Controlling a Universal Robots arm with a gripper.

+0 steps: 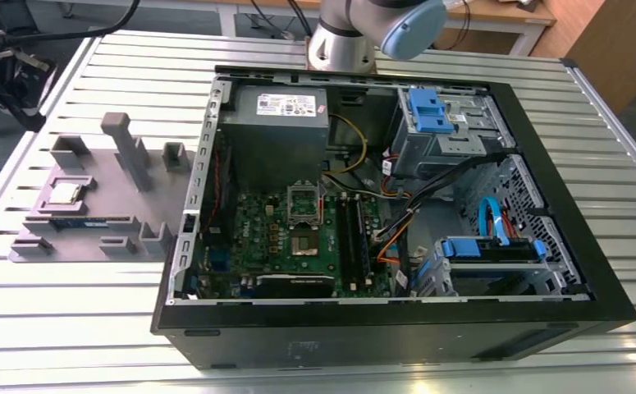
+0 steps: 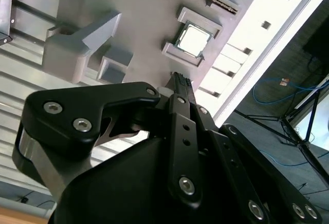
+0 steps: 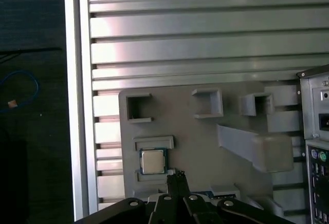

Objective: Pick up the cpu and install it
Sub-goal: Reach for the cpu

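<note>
**My pincer (image 3: 177,174) closed, cpu (image 3: 152,161) in its tray (image 3: 205,131)**

I hang above the grey tray, fingertips pressed together on nothing. The cpu lies flat in the tray's square recess, near my tips, untouched.

The arm (image 1: 345,37) stands at the far edge in the exterior view, a silver tube with a blue-capped joint. In both wrist views the black pincer (image 2: 180,79) (image 3: 177,174) hangs empty, fingertips pressed together.
</note>
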